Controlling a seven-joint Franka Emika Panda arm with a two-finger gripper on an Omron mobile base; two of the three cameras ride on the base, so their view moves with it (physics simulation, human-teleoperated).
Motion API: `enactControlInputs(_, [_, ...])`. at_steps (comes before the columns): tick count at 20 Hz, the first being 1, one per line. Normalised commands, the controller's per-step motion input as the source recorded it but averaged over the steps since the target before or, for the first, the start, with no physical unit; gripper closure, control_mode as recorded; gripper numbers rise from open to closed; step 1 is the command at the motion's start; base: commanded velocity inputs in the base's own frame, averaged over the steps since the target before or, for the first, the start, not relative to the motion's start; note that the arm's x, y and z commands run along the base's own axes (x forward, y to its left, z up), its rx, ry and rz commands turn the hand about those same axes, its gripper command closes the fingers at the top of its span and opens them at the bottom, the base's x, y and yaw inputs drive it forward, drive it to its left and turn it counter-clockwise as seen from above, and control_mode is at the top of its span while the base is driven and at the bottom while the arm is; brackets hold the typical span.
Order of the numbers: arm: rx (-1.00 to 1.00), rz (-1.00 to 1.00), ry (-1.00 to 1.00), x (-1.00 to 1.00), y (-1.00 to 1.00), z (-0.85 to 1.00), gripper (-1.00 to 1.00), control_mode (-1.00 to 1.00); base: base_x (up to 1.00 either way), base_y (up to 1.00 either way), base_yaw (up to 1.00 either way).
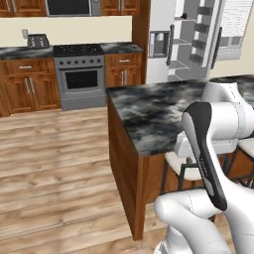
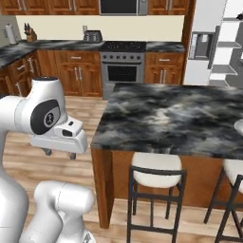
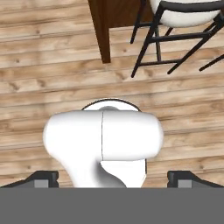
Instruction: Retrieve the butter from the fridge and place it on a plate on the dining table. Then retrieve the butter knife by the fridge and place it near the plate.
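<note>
While the butter itself cannot be made out, you have the fridge (image 1: pixel 191 42) standing open beyond the dining table (image 2: pixel 175 118), whose marbled surface carries no butter. Claw (image 3: pixel 112 177): released, empty, pointed at the floor. Judged progress: nothing delivered; both items remain.

A: What covers the floor (image 1: pixel 54 163)?
B: Pale wood planks.

A: And the back wall (image 1: pixel 74 29)?
B: Cream, above reddish cabinets (image 2: pixel 71 71), a dark marbled counter (image 1: pixel 20 51), a grey stove (image 1: pixel 79 74) and a toaster (image 1: pixel 37 40).

A: Seating?
B: Black-framed stools (image 2: pixel 155 190) with white seats.
</note>
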Motion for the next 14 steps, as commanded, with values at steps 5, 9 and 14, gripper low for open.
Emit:
enactControlInputs(5, [0.0, 0.0, 0.0, 0.0, 0.0, 0.0, -1.0, 1.0, 0.0, 1.0, 0.0])
enactControlInputs(9, [0.0, 0.0, 0.0, 0.0, 0.0, 0.0, -1.0, 1.0, 0.0, 1.0, 0.0])
enactControlInputs(14, [0.0, 0.0, 0.0, 0.0, 0.0, 0.0, -1.0, 1.0, 0.13, 0.98, 0.0])
